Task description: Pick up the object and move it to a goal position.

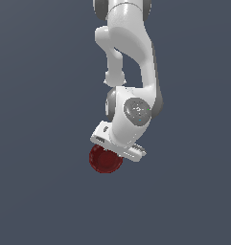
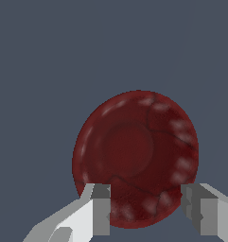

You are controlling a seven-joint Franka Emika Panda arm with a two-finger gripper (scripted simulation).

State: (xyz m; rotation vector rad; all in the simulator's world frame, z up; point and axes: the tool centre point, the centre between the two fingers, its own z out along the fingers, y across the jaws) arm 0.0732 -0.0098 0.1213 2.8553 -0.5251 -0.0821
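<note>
One dark red dish (image 1: 105, 160) lies on a flat, bare slate-grey surface (image 1: 35, 191) that fills both views, with no walls or edges showing. From the wrist view, the pincer (image 2: 146, 208) is spread wide, its two fingers (image 2: 102, 208) straddling the near part of the dish's scalloped rim, gripping nothing. White arm (image 1: 131, 57) overhead.

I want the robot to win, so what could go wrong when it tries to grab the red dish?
1. The dark red dish looks much wider than the open gripper, so a finger might land on the rim instead of passing beside it.
2. The fingers sit over one edge of the dish, not its middle. Closing there might pinch only the rim, and the dish could tip or slip out.
3. In the exterior view the arm hides a small part of the dish.
</note>
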